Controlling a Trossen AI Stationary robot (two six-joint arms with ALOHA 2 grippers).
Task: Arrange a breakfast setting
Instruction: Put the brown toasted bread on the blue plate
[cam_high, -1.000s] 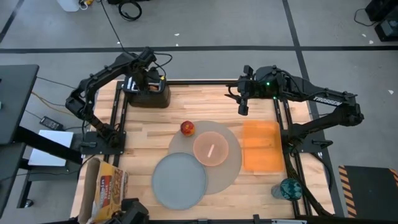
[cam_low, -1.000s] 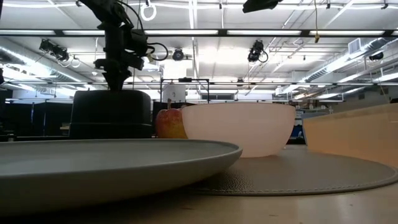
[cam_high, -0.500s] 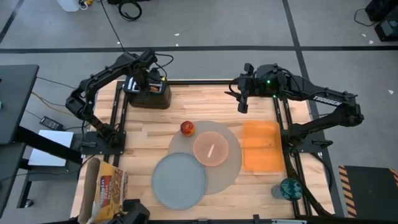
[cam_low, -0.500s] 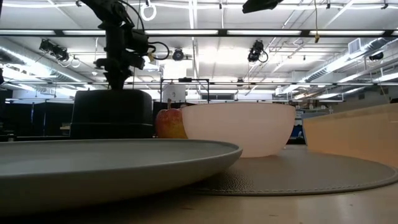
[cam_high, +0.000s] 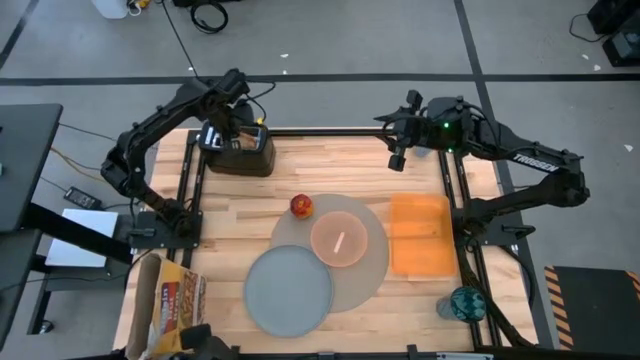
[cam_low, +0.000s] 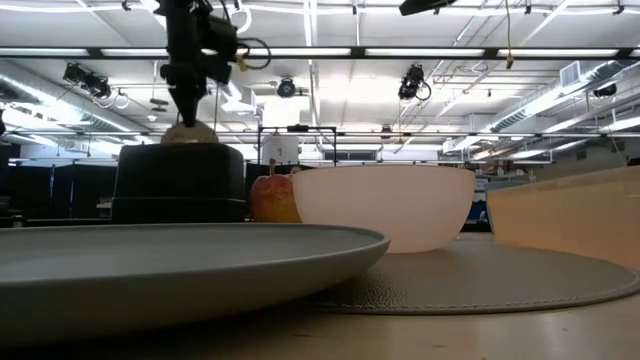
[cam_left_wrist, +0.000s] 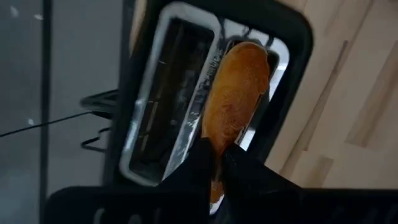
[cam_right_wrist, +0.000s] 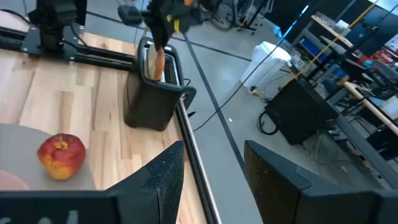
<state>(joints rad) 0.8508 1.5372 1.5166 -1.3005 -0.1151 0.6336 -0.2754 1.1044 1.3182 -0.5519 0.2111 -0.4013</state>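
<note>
My left gripper (cam_high: 238, 135) is over the black toaster (cam_high: 240, 158) at the far left, shut on a brown bagel half (cam_left_wrist: 239, 87) that stands in a slot; the bagel's top shows above the toaster (cam_low: 190, 133). My right gripper (cam_high: 398, 157) hangs open and empty above the far right. The pink bowl (cam_high: 340, 240) sits on the tan placemat (cam_high: 370, 280), and the grey plate (cam_high: 288, 290) overlaps the mat's near-left rim. The red apple (cam_high: 301, 206) lies at the mat's far-left edge. My left gripper pinches the bagel half's upper edge (cam_left_wrist: 219, 140) between its two fingers (cam_left_wrist: 199, 163). The fingers come from above, pointing down (cam_low: 188, 105). The bagel stands on edge, its lower part still inside the toaster's slot (cam_left_wrist: 249, 124).
An orange board (cam_high: 418, 235) lies right of the placemat. The yellow cereal box (cam_high: 175, 300) lies at the near-left corner, and the dark teal cup (cam_high: 462, 302) stands at the near right. Black frame rails (cam_high: 455, 200) run along both table sides.
My left gripper has risen above the toaster, still shut on the bagel half, whose top has come up out of the slot. My right gripper has moved toward the table's far right.
</note>
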